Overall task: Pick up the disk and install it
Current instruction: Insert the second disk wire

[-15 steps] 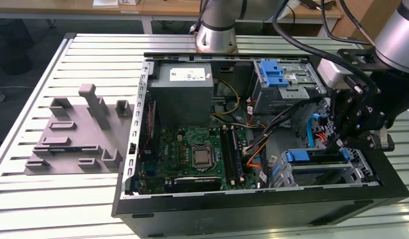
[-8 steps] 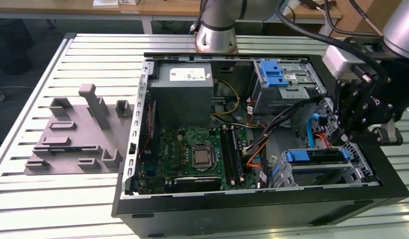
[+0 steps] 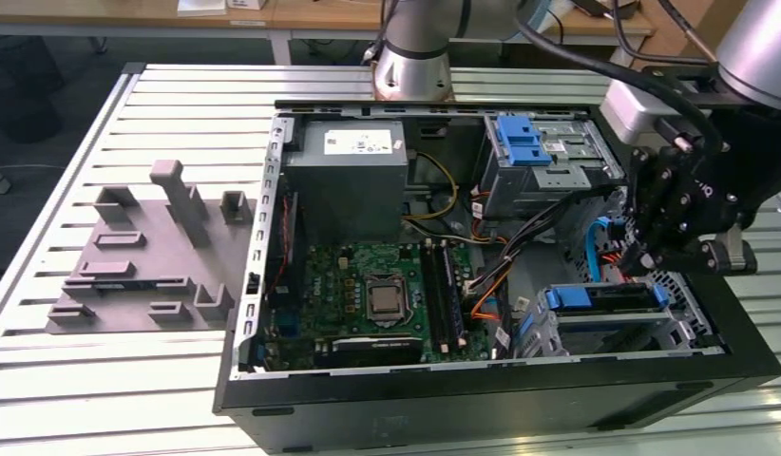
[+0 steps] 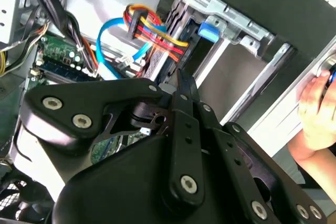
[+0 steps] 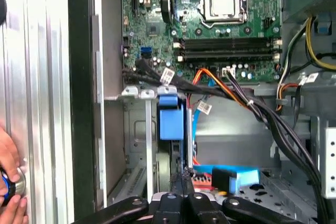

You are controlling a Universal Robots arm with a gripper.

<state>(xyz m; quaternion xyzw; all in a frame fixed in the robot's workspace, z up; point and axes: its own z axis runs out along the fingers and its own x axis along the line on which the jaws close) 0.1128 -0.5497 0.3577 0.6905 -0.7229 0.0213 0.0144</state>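
The robot's black hand [image 3: 644, 255] hangs inside the open black computer case [image 3: 492, 399], fingers pressed together on nothing, just above the lower drive bay. The disk [image 3: 606, 297], silver metal in a blue plastic carrier, sits slotted in that bay. The case rests on the slatted metal desk [image 3: 137, 380].

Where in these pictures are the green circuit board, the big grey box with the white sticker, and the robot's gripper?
green circuit board [image 3: 365, 299]: exterior view, beside the processor socket.
grey box [image 3: 352, 190]: exterior view, its bare grey side.
gripper [image 5: 185, 177]: first wrist view, at the tip of its jaws.
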